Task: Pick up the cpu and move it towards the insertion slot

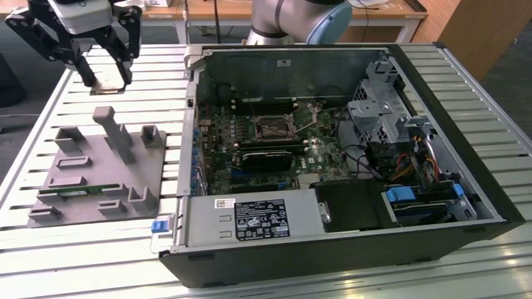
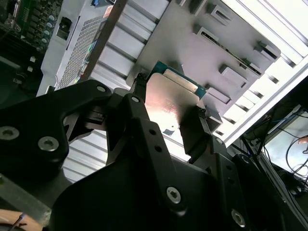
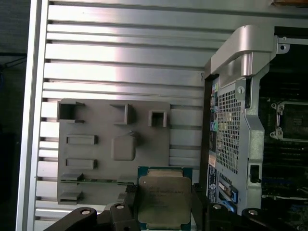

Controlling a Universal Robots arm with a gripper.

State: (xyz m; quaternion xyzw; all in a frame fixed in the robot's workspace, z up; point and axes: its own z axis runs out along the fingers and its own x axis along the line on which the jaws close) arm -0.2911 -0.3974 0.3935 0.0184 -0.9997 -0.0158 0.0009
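Observation:
My gripper (image 1: 106,81) hangs well above the slatted table at the exterior view's far left, shut on the cpu (image 1: 108,85), a flat pale square held between the two black fingers. Both wrist views show the cpu (image 3: 163,199) (image 2: 169,98) clamped by its edges, silver top and green rim visible, with the grey fixture plate below it. The insertion slot (image 1: 273,128) is the square silvery socket with a dark centre on the motherboard inside the open computer case, far to the exterior view's right of the gripper. Its frame (image 3: 288,120) shows at the first wrist view's edge.
A grey fixture plate (image 1: 91,168) with raised posts lies under the gripper and holds a green memory stick (image 1: 83,192). The open computer case (image 1: 465,131) has tall walls, a black card (image 1: 266,159), a drive cage and cables. The arm's base (image 1: 291,22) stands behind it.

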